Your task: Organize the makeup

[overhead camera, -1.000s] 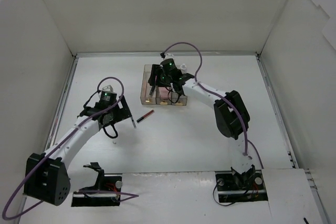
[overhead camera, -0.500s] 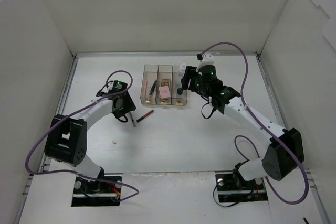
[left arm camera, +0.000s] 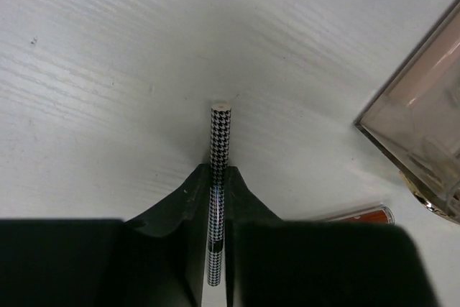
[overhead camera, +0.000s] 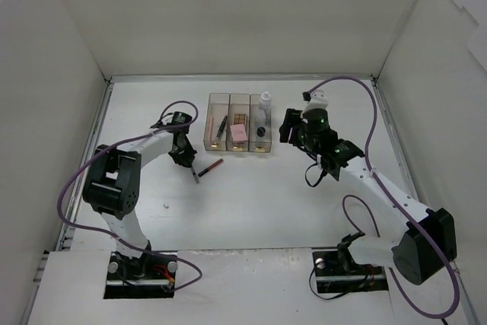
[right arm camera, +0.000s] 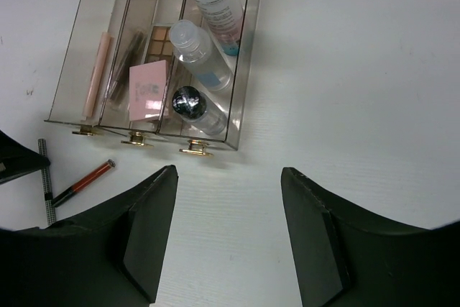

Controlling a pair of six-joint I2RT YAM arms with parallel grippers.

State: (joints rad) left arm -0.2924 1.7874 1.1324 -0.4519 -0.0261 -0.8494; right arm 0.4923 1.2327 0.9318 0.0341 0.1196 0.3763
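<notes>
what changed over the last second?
The right gripper pulled back rightward from over the box and is open. The left arm folded in, and the left gripper now grips the checked pencil. The box and red pencil stayed put.

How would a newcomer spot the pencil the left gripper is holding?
Find the clear box, then look off its near-left corner, where two pencils lie. Yours is the houndstooth pencil pinched in the left gripper; its neighbour is a plain red pencil.

Black-white houndstooth pencil [left arm camera: 218, 150]; red pencil [right arm camera: 86, 180]
</notes>
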